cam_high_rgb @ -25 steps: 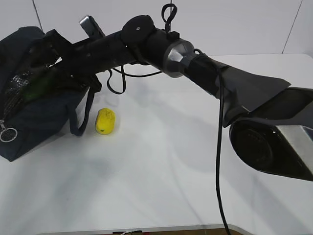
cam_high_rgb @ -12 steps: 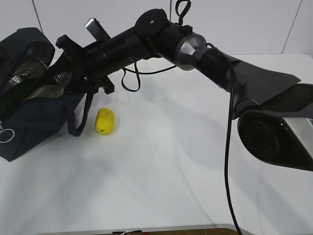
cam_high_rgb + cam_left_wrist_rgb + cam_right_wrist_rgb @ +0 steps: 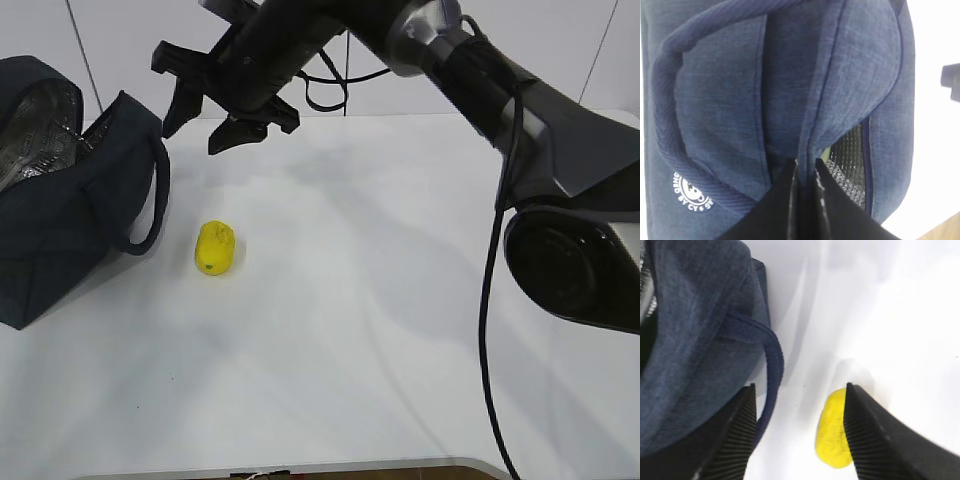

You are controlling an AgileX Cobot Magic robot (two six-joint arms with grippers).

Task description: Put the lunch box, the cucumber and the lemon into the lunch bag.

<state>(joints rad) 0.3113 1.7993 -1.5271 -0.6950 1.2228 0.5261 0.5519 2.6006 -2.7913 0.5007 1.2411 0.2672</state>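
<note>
The navy lunch bag [image 3: 60, 200] stands at the left with its silver lining [image 3: 35, 115] showing. The yellow lemon [image 3: 215, 248] lies on the table just right of the bag's handle [image 3: 150, 200]. My right gripper [image 3: 212, 115] is open and empty, held in the air above the lemon and right of the bag's opening. In the right wrist view it [image 3: 799, 390] hangs over the lemon [image 3: 832, 435] and the handle [image 3: 772, 365]. My left gripper [image 3: 806, 165] is shut on the bag's rim fabric [image 3: 812, 115]. The lunch box and cucumber are hidden; a pale green sliver [image 3: 825, 152] shows inside.
The white table [image 3: 380, 330] stretches to the right and front of the lemon. The right arm [image 3: 480, 80] spans from the right edge across the back of the table. A white wall stands behind.
My right gripper has come up out of the bag's opening and moved up and to the right, open. The bag has settled and the green thing seen inside before no longer shows. The lemon has not moved.
</note>
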